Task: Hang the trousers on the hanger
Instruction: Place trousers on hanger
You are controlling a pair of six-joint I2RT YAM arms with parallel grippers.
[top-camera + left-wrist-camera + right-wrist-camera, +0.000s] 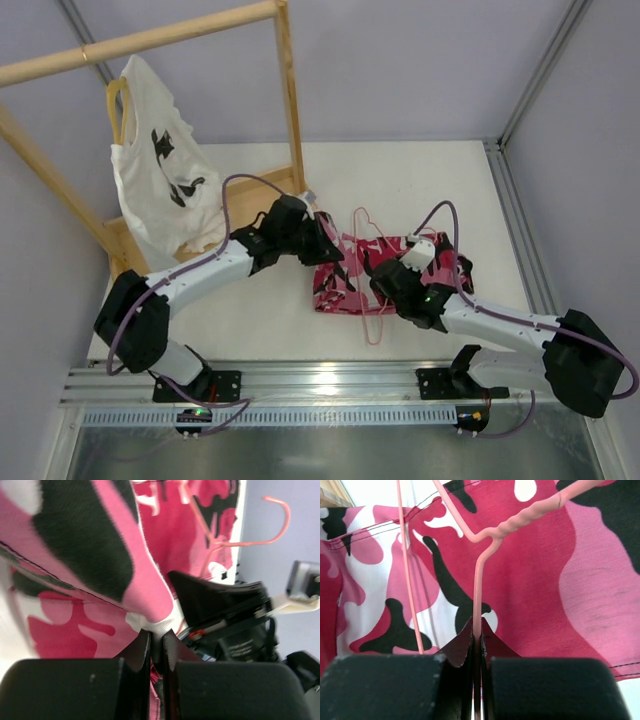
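Note:
The pink camouflage trousers (340,280) lie folded on the table between my arms. The thin pale-pink hanger (372,325) lies over them, its hook (366,218) toward the right. My left gripper (332,262) is shut on a fold of the trousers (100,555) at their left edge. My right gripper (378,272) is shut on a wire of the hanger (477,595) above the cloth (545,580). The hanger hook also shows in the left wrist view (277,520).
A wooden rack (150,40) stands at the back left, with a white printed T-shirt (160,170) on a yellow hanger (115,100). A metal rail (320,385) runs along the table's near edge.

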